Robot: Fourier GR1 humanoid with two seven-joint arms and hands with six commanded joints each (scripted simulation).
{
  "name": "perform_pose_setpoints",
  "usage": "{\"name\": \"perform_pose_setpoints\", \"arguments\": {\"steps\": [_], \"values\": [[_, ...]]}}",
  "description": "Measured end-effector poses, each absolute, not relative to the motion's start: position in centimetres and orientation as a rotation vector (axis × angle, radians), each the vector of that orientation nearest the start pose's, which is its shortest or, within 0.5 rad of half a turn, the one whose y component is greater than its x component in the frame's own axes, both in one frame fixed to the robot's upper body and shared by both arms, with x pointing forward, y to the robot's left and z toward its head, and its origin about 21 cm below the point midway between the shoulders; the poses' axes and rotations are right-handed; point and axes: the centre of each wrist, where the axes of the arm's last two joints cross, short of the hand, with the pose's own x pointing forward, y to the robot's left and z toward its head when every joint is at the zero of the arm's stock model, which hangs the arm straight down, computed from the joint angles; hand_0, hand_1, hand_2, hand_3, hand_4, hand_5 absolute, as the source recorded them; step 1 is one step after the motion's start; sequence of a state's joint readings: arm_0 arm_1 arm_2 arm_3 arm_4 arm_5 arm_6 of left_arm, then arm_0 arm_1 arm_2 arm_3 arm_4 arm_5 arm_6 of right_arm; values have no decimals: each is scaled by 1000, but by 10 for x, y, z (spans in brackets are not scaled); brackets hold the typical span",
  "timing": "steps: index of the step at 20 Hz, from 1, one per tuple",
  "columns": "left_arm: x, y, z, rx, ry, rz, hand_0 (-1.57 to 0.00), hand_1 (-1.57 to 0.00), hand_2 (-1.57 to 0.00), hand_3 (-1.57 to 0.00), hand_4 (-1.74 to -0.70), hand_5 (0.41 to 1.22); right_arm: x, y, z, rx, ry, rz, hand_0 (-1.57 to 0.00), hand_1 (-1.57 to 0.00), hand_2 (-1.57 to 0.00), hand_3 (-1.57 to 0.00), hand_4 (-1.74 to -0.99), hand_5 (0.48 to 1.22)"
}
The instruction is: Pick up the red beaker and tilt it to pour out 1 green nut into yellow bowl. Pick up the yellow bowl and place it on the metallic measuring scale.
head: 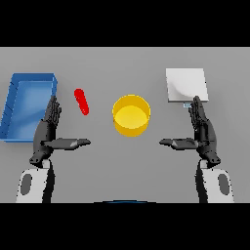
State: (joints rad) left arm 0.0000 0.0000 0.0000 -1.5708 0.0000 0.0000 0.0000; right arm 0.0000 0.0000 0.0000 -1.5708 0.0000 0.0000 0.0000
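red beaker [82, 101]: stood upright on the table, between blue tray [27, 105] and yellow bowl [131, 115]
scale [186, 85]: right of the bowl
left hand [49, 134]: fingers straight, thumb out, holding nothing
right hand [201, 133]: likewise

My left hand [46, 134], at the lower left of the frame, is dark grey, almost black, with slim segmented fingers and a long thumb. My right hand [202, 134], at the lower right, has the same colour and shape. Behind each wrist my forearm is white, with a grey oval patch on the shell; perhaps it is a cover plate.
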Motion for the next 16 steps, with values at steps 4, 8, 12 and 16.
{"name": "perform_pose_setpoints", "arguments": {"steps": [4,8,12,16], "values": [[246,229,-3,-1,-1574,0,1,1,1,1,-1202,677,251,-224,-2,2,-1568,0,1,1,1,1,-1177,572],[232,228,5,30,-1619,-125,1,1,1,1,-1203,677,246,-227,3,-120,-1622,161,1,1,1,1,-1183,576],[222,225,12,44,-1608,-179,1,1,1,1,-1191,663,241,-224,8,-156,-1633,238,1,1,1,1,-1196,584],[223,225,14,56,-1585,-207,1,1,1,1,-1171,652,242,-226,9,-98,-1645,216,1,1,1,1,-1261,604]]}}
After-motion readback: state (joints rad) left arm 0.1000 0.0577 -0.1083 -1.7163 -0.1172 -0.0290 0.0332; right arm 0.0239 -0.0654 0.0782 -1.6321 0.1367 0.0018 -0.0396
